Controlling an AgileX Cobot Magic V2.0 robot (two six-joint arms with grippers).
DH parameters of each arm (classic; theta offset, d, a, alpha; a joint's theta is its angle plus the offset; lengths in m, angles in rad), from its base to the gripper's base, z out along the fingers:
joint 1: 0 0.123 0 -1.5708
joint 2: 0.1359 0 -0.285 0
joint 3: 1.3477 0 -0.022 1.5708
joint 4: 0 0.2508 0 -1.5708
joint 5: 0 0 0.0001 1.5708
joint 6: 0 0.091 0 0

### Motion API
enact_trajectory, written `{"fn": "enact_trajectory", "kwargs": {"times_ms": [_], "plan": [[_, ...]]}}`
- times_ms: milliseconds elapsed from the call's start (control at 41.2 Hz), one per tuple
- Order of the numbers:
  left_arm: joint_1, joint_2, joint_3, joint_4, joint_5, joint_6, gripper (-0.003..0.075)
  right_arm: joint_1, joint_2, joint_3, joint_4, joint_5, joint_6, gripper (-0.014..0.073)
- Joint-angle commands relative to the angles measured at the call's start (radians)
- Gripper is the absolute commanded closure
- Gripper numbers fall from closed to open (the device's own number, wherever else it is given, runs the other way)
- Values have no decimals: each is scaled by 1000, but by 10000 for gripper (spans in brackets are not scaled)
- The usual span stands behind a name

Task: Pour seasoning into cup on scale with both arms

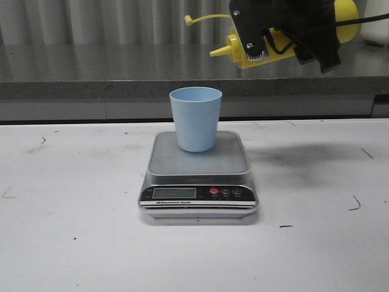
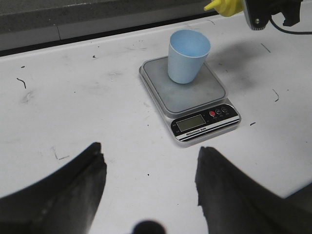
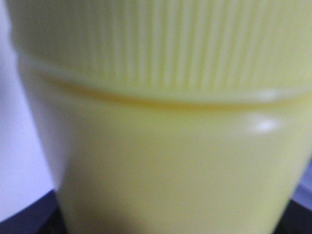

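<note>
Silver flat kitchen scale with a grey top sits nearest, in the middle of the white table. On its top stands the small light blue plastic cup, upright. Up high, behind and to the right, the right gripper is closed around the yellow plastic squeeze bottle, tipped sideways with its nozzle pointing left. Over the table, the left gripper is partly open and holds nothing. Small dark scuffs mark the table. Behind it runs a grey ledge below a ribbed grey wall.
</note>
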Motion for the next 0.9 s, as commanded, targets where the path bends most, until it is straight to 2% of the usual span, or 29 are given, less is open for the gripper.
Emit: {"fn": "enact_trajectory", "kwargs": {"times_ms": [0, 146, 267, 340, 462, 583, 705, 875], "plan": [[2, 2, -28, -8, -67, -3, 313, 0, -55, -38, -29, 19, 130, 180], [2, 2, -28, -8, -67, -3, 313, 0, -55, -38, 46, 71, 466, 180], [2, 2, -28, -8, -67, -3, 313, -2, -57, -37, 99, 132, 670, 180], [2, 2, -28, -8, -67, -3, 313, -3, -71, -29, 135, 149, 728, 180], [2, 2, -28, -8, -67, -3, 313, -3, -130, 5, 235, 120, 736, 180], [2, 2, -28, -8, -67, -3, 313, -11, -231, 83, 331, 9, 741, 180], [2, 2, -28, -8, -67, -3, 313, -43, -330, 198, 359, -167, 755, 180], [2, 2, -28, -8, -67, -3, 313, -188, -426, 365, 371, -424, 916, 180]]}}
